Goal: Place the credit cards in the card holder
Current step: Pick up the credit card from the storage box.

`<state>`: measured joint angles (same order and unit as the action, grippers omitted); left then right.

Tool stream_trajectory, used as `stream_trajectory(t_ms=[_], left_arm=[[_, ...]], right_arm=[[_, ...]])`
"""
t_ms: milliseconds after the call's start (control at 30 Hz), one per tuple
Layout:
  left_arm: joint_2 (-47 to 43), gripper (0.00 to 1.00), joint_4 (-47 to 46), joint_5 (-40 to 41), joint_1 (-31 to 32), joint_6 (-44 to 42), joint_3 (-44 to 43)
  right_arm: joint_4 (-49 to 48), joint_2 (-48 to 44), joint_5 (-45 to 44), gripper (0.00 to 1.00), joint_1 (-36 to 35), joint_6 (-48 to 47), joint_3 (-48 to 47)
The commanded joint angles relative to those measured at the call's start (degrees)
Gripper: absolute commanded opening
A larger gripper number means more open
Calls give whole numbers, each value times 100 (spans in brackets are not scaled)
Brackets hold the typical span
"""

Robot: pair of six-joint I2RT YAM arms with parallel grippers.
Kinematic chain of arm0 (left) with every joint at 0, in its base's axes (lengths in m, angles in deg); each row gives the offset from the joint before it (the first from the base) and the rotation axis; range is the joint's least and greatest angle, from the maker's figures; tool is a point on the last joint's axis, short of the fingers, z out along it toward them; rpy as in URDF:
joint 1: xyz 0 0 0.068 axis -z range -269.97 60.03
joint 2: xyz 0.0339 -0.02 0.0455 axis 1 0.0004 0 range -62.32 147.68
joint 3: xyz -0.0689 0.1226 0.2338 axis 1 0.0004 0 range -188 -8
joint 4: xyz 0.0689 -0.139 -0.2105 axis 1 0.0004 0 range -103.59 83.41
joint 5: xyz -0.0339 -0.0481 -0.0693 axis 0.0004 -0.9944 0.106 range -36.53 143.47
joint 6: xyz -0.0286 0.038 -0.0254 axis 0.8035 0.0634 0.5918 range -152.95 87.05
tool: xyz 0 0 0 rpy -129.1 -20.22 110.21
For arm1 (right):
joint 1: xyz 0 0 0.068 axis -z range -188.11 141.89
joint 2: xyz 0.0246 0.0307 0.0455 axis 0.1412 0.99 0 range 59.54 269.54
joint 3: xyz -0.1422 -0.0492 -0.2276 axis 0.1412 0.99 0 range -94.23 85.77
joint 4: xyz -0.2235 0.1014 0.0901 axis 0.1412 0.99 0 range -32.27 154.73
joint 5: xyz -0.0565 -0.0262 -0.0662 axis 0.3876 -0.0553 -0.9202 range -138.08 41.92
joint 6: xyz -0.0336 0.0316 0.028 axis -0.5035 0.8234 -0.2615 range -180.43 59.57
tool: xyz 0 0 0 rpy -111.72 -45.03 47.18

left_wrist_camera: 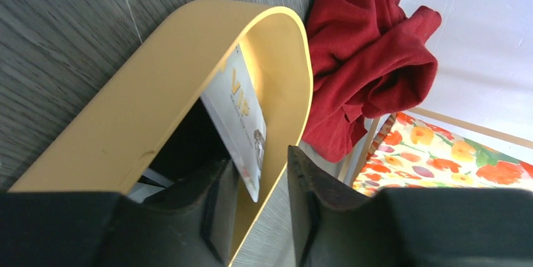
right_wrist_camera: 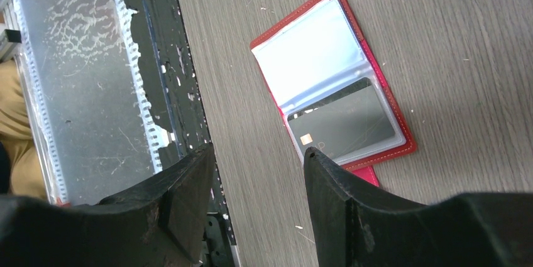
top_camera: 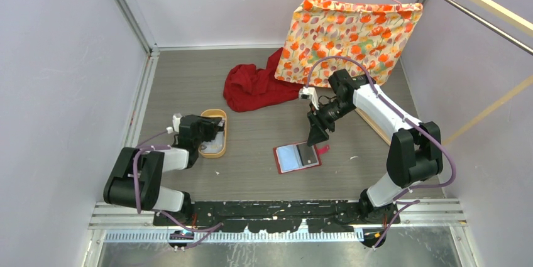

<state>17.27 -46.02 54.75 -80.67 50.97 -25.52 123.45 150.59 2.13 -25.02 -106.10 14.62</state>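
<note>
The card holder point(top_camera: 295, 157) point(right_wrist_camera: 327, 72) lies open on the table, a red wallet with clear pockets. A dark credit card point(right_wrist_camera: 344, 122) sits in its lower pocket. My right gripper point(top_camera: 316, 134) point(right_wrist_camera: 259, 151) hangs open just above and beside it, with nothing between its fingers. My left gripper point(top_camera: 217, 129) point(left_wrist_camera: 262, 157) is at the tan tray point(top_camera: 214, 154) point(left_wrist_camera: 188, 47), straddling its wall. One finger is inside and one outside. A whitish credit card point(left_wrist_camera: 242, 116) printed "VIP" leans on that wall by the inner finger. A gap still shows at the outer finger.
A crumpled red cloth point(top_camera: 254, 85) point(left_wrist_camera: 364, 59) lies behind the tray. A floral fabric point(top_camera: 349, 34) hangs on a hanger at the back right. The metal rail point(right_wrist_camera: 82, 72) runs along the near table edge. More cards lie dimly in the tray's bottom.
</note>
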Motion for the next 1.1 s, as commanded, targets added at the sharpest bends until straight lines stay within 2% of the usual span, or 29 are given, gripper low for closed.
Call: stream_trajectory(t_ms=[0,133,167,367,667,733,900,967,1067], left_arm=[[124,30,-354,129,-51,66,-78],[57,4,-288,87,-76,80,-45],[6,1,-247,82,-77,83,-37],[-668,1,336,137,-95,-69,-28],[-2523,0,2270,63,-117,-994,-159],[-2956,0,2225,-406,-129,-1360,-6],[-3832,0,1495,-2297,-130,-2399,206],[-4051,0,940,-3114,-130,-2588,278],[-4259,1,34,-3834,-53,-2655,413]], right_arm=[[131,18,60,59,-12,-143,-258],[146,1,67,59,-6,-153,-264],[148,-3,67,59,-9,-153,-259],[152,-17,67,59,-6,-153,-267],[162,-128,88,59,-6,-187,-228],[156,-188,129,58,-1,-211,-211],[-41,-601,444,58,75,-211,-4],[-125,-810,674,58,155,-199,89],[-237,-1106,1048,58,357,-152,213]])
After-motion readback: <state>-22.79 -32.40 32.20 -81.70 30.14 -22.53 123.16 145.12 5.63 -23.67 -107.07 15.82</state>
